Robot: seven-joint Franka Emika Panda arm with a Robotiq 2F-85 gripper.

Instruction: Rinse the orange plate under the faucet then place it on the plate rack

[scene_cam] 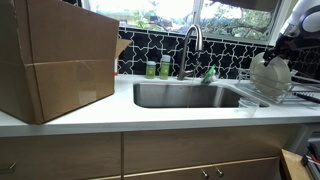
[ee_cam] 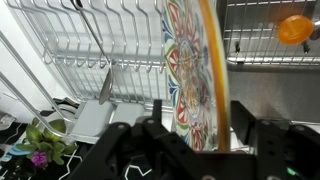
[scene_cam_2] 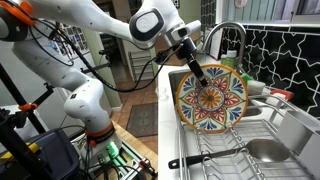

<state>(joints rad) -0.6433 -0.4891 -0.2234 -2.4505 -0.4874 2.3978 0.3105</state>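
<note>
The plate (scene_cam_2: pixel 210 96) has an orange rim and a colourful painted face; its back looks pale in an exterior view (scene_cam: pixel 268 76). My gripper (scene_cam_2: pixel 194 66) is closing on its upper rim as it stands upright in the plate rack (scene_cam_2: pixel 262 128), a chrome wire rack to the right of the sink (scene_cam: pixel 300 96). In the wrist view the plate (ee_cam: pixel 190 70) stands edge-on between my jaws (ee_cam: pixel 200 130), over the rack's rods (ee_cam: pixel 110 40). The steel gooseneck faucet (scene_cam: pixel 193 40) stands behind the sink and also shows in an exterior view (scene_cam_2: pixel 228 35).
A big cardboard box (scene_cam: pixel 60 60) fills the counter left of the sink basin (scene_cam: pixel 185 95). Green bottles (scene_cam: pixel 158 68) stand by the faucet. A black-handled steel spoon lies in the rack. A small cup (scene_cam: pixel 247 104) sits near the counter's front.
</note>
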